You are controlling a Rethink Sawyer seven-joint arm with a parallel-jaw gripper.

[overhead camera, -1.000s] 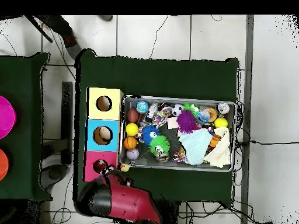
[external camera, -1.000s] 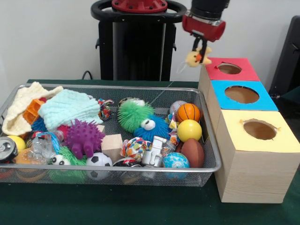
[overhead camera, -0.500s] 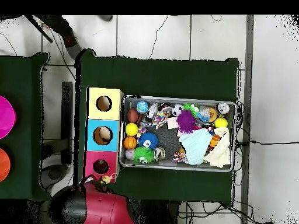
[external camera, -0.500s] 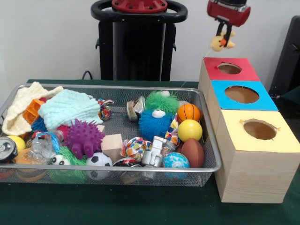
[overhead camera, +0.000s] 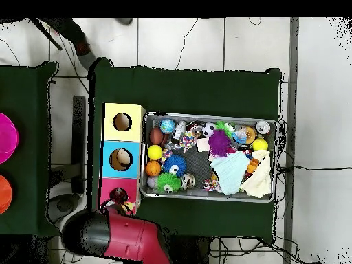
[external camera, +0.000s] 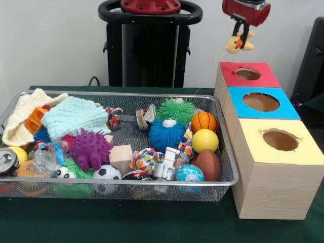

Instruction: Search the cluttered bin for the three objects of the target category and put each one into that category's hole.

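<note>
My gripper [external camera: 243, 41] hangs at the top right of the front view, shut on a small yellow plush duck [external camera: 238, 44] with an orange beak. It holds the duck in the air above the round hole [external camera: 248, 74] in the red-topped box [external camera: 230, 76]. In the overhead view the gripper [overhead camera: 124, 204] and duck [overhead camera: 128, 205] sit at the red box's near edge, beside the hole [overhead camera: 118, 194]. The silver wire-mesh bin [external camera: 223, 132] lies left of the boxes, full of toys. It also shows in the overhead view [overhead camera: 210, 198].
The blue-topped box [external camera: 288, 109] and yellow-topped box [external camera: 309, 152] stand in front of the red one. The bin holds a green and blue fuzzy toy [external camera: 169, 124], a basketball [external camera: 203, 121], a yellow ball [external camera: 204, 140], a purple spiky ball [external camera: 90, 148], cloths [external camera: 71, 117] and a can [external camera: 7, 161].
My gripper carried the duck up and right from the bin's far right corner to above the red box. The green and blue fuzzy toy rolled and settled in the bin.
</note>
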